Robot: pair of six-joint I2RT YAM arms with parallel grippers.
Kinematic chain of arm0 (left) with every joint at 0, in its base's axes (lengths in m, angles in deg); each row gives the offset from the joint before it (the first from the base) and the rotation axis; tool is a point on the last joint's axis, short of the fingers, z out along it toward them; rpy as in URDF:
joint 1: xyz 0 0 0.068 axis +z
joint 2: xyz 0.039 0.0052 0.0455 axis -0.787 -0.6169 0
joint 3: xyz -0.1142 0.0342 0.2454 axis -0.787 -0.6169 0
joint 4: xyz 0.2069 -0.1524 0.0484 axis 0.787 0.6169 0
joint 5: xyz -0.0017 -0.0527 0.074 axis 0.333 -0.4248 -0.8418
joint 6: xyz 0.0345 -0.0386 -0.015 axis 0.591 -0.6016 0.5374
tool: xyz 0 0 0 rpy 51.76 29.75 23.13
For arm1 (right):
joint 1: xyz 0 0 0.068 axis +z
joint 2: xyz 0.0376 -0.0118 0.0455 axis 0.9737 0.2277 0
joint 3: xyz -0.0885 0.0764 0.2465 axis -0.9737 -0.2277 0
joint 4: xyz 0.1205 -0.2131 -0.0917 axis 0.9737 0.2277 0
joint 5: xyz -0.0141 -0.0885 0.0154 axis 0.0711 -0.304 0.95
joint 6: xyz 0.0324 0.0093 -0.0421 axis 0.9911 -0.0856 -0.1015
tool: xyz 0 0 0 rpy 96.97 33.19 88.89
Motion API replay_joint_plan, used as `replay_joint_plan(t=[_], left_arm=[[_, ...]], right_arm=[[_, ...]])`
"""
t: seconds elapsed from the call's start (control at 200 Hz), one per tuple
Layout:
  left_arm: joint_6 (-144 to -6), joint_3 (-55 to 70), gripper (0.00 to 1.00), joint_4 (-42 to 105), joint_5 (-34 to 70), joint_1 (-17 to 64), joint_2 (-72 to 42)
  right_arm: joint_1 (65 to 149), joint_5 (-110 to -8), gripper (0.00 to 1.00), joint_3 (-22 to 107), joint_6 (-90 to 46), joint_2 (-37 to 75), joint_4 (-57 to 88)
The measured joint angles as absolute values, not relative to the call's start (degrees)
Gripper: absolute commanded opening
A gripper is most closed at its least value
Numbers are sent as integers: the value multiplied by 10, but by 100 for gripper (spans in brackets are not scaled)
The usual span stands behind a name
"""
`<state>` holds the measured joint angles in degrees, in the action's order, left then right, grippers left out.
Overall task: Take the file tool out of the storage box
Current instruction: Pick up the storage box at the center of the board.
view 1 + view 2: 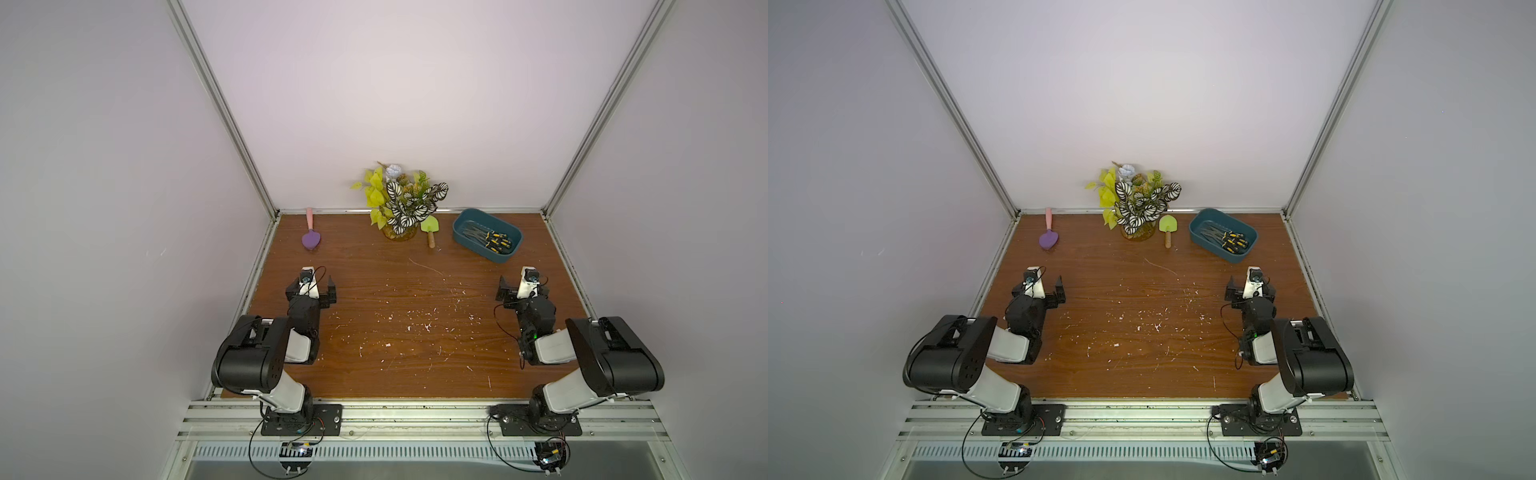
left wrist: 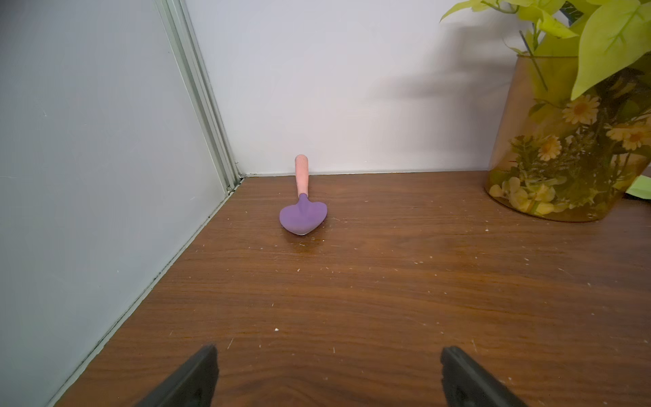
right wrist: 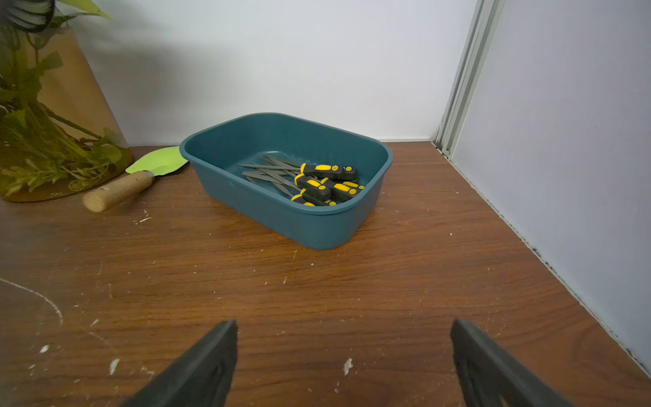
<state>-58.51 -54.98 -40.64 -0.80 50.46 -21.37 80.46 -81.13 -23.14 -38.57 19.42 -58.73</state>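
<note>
Robot lab enclosure: white panels (image 1: 395,83), aluminium frame (image 1: 225,108), scuffed wooden tabletop (image 1: 415,353).

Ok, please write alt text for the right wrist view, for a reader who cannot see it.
A dark teal storage box on a wooden table holds several files with black-and-yellow handles. A green trowel lies beside it; the open right gripper faces it, not touching.
</note>
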Motion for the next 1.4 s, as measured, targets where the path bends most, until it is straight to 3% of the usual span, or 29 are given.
replay_joint_plan(t=[0.43,0.57,0.746,0.891,1.031,1.396], left_arm=[[-587,-550,100,-406,-2,507,-214],[-590,-543,100,-354,-22,507,-167],[-603,-493,100,-284,-55,493,-64],[-611,-410,100,-215,-31,481,-50],[-613,-343,100,-145,1,468,-59],[-621,-340,100,-79,56,460,-80]], right_arm=[[805,-813,100,-231,-385,194,-586],[805,-836,99,-203,-379,141,-485],[786,-837,99,-46,-333,89,-285],[771,-807,99,170,-283,171,-100],[755,-764,90,307,-228,268,46],[682,-684,58,471,-146,442,259]])
